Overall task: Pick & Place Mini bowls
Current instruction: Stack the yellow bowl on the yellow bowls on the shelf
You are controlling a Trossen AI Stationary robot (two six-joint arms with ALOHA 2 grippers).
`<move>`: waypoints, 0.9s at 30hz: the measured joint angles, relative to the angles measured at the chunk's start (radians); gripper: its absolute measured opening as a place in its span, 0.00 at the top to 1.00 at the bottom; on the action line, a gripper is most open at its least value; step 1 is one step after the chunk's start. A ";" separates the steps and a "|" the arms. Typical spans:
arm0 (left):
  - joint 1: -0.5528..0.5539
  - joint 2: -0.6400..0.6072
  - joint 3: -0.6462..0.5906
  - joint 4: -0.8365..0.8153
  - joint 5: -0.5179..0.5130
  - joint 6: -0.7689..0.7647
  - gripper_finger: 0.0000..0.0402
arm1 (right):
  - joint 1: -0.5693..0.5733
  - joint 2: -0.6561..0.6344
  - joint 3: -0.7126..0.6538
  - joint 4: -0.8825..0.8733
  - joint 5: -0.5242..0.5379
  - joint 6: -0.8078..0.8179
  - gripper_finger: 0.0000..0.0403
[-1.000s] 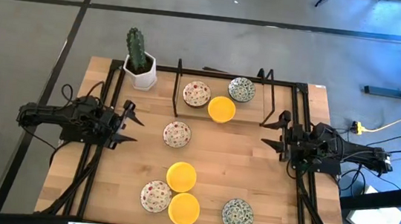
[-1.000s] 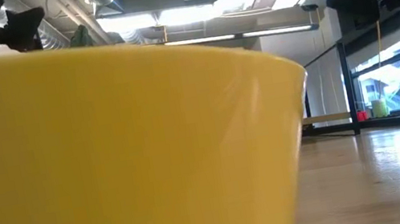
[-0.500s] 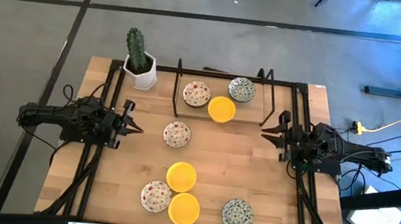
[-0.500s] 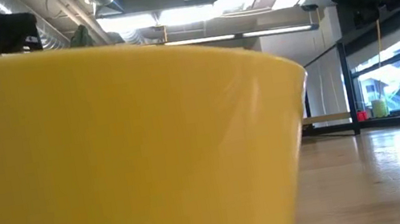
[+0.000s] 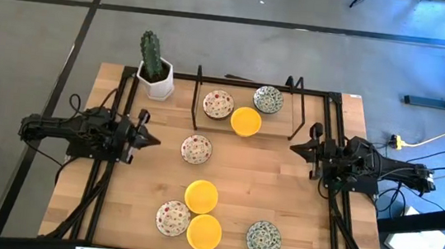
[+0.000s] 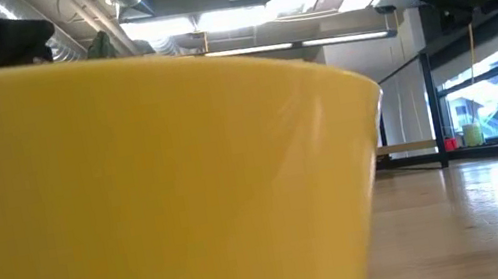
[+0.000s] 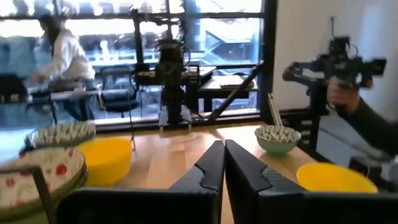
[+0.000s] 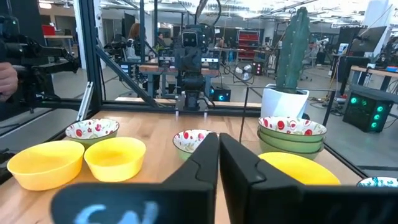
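More than three mini bowls sit inside the black rack (far side). Five remain loose on the table. Left gripper and right gripper: fingers together, holding nothing, parked at the sides.

High view looks straight down; low view sits against a yellow bowl; wrists face inward.
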 joint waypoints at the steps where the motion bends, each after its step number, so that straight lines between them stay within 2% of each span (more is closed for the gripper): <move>1: 0.000 0.000 0.000 0.001 -0.008 -0.019 0.98 | 0.000 0.000 0.000 0.000 0.000 0.001 0.96; 8: 0.000 0.000 0.000 0.001 -0.042 0.016 1.00 | 0.000 0.000 -0.001 -0.022 -0.034 0.001 0.99; 13: 0.000 0.000 0.000 0.010 -0.042 0.033 0.98 | 0.000 0.000 -0.002 0.009 -0.039 0.031 0.95; 16: 0.000 0.000 0.001 0.068 -0.034 0.077 0.96 | 0.000 0.000 -0.002 0.104 -0.137 0.029 0.93; 18: 0.000 -0.001 0.002 0.085 -0.039 0.061 0.96 | 0.000 -0.001 -0.001 0.119 -0.163 0.029 0.92; 27: 0.000 -0.001 0.002 0.050 -0.043 0.046 0.94 | 0.000 0.005 -0.002 0.061 -0.148 0.022 0.91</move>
